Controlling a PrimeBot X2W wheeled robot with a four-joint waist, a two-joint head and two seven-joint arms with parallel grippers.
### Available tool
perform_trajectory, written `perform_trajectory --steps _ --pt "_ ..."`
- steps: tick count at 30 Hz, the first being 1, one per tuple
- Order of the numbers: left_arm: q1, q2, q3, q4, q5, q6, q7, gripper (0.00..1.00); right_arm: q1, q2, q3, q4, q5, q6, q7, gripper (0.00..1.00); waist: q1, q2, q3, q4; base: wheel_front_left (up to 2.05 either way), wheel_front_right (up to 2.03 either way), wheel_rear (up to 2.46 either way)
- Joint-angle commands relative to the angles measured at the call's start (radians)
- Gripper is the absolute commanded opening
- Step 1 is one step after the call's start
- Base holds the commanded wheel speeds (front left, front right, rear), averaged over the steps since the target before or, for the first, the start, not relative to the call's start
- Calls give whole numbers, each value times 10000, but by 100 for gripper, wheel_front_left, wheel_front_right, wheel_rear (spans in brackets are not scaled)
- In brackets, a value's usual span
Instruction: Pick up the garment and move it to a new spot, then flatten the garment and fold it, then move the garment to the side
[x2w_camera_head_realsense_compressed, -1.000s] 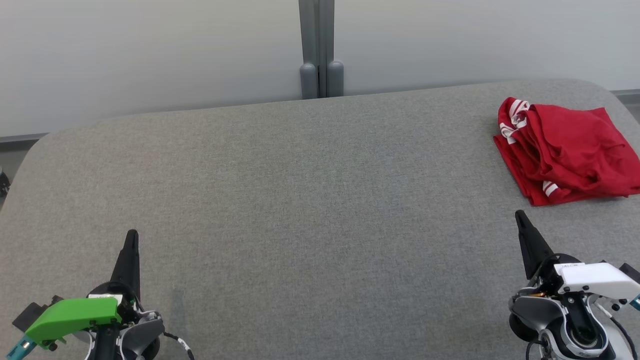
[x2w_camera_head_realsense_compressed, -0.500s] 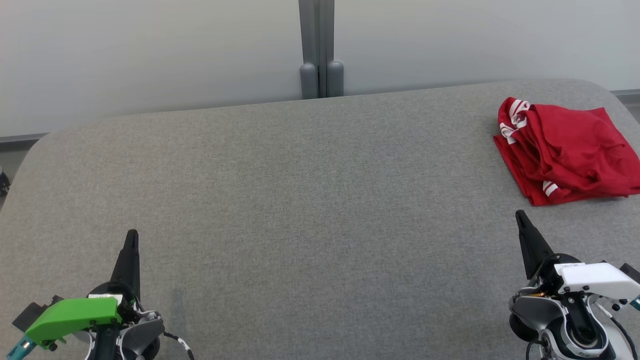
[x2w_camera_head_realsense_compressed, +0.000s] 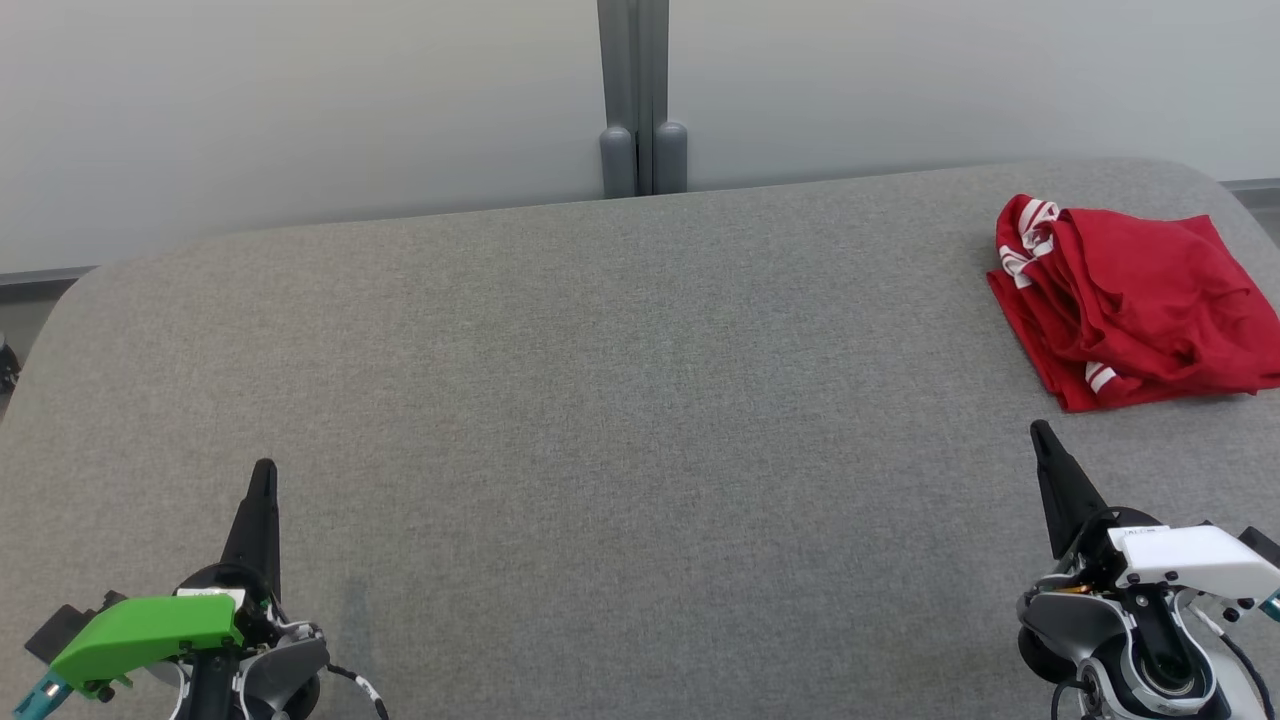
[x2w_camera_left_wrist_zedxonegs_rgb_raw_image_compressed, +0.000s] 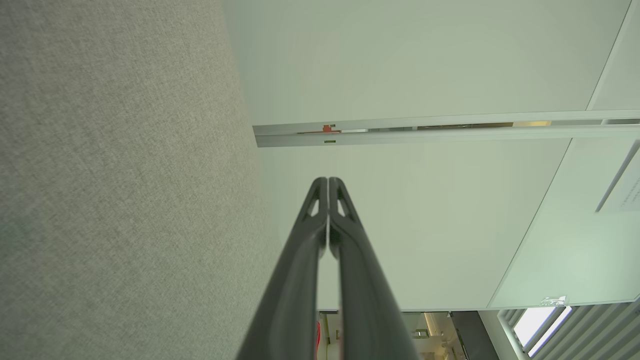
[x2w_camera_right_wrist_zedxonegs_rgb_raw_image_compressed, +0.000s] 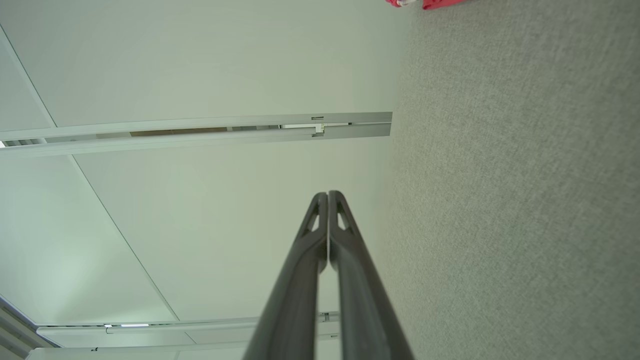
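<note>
A red garment with white stripes lies folded in a loose bundle at the far right of the grey table; a sliver of it shows at the top edge of the right wrist view. My right gripper rests low at the right, shut and empty, a short way in front of the garment. At the lower left my left gripper is shut too, far from the garment. Both wrist views show the fingertips pressed together, left gripper and right gripper.
Behind the table stands a pale wall with a grey post at its middle. The table's rounded corners fall away at the far left and far right.
</note>
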Motion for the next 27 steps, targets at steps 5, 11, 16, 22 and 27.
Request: perform_trajectory --steps 5,11,16,22,27 --pt "-110 15 12 -25 -46 -34 35 0 -75 -5 -29 14 -66 4 64 0 0 0 0 0 0 0 0" --pt "-110 15 11 -25 -47 -34 34 0 -75 -1 -35 15 -53 4 56 0 0 0 0 0 0 0 0" --pt "-110 15 10 -24 -47 -34 34 0 -76 3 -41 15 -59 4 60 0 0 0 0 0 0 0 0" --pt "-110 15 10 -24 -48 -34 33 0 -77 8 -48 14 -64 4 69 0 0 0 0 0 0 0 0" --pt "-110 15 9 -24 -49 -34 32 0 -77 11 -52 15 -68 4 75 0 0 0 0 0 0 0 0"
